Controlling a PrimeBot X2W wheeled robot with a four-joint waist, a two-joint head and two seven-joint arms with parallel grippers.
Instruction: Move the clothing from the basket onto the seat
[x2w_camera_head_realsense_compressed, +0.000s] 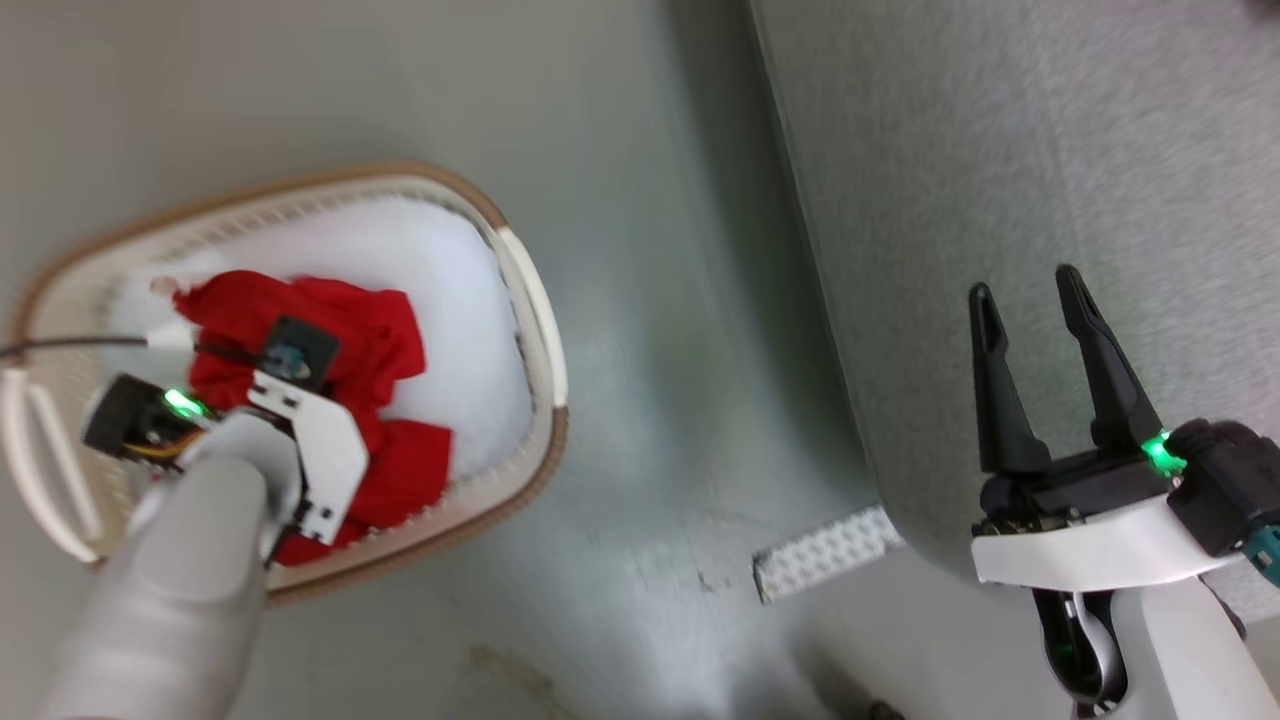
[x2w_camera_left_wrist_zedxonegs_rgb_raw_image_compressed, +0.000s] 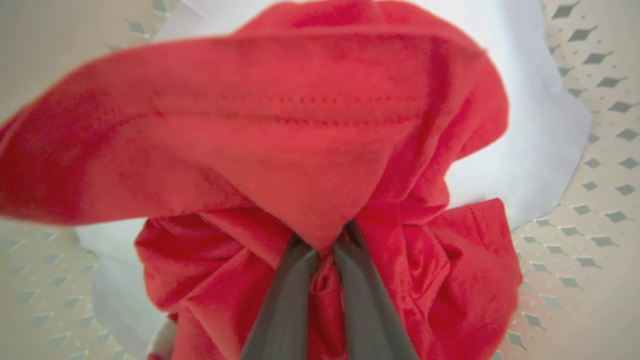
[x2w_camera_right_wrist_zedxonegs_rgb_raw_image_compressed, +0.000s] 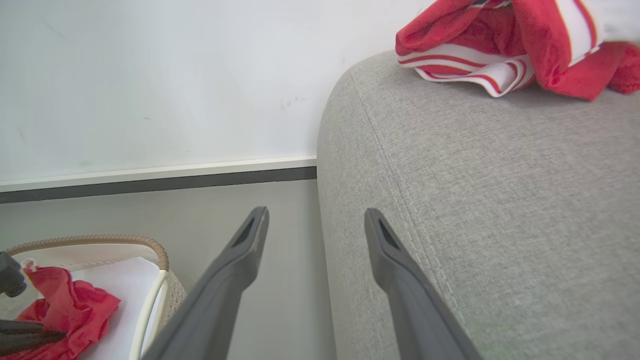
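1. down in the basket (x2w_camera_head_realsense_compressed: 300, 185), the left tool (x2w_camera_left_wrist_zedxonegs_rgb_raw_image_compressed: 325, 235) pinches a fold of the red clothing (x2w_camera_left_wrist_zedxonegs_rgb_raw_image_compressed: 300, 140), fingers nearly together.
2. right tool (x2w_camera_head_realsense_compressed: 1024, 282) hangs wide apart, holding nothing, over the seat (x2w_camera_head_realsense_compressed: 1000, 150) edge.
3. farther back, a striped garment (x2w_camera_right_wrist_zedxonegs_rgb_raw_image_compressed: 500, 55) lies on the seat.

basket (x2w_camera_head_realsense_compressed: 540, 310): 1
seat (x2w_camera_head_realsense_compressed: 1000, 150): 1
clothing, heap in basket (x2w_camera_head_realsense_compressed: 350, 330): 1
clothing, heap on seat (x2w_camera_right_wrist_zedxonegs_rgb_raw_image_compressed: 500, 55): 1
grippers: 2, left gripper (x2w_camera_left_wrist_zedxonegs_rgb_raw_image_compressed: 325, 240), right gripper (x2w_camera_head_realsense_compressed: 1025, 282)
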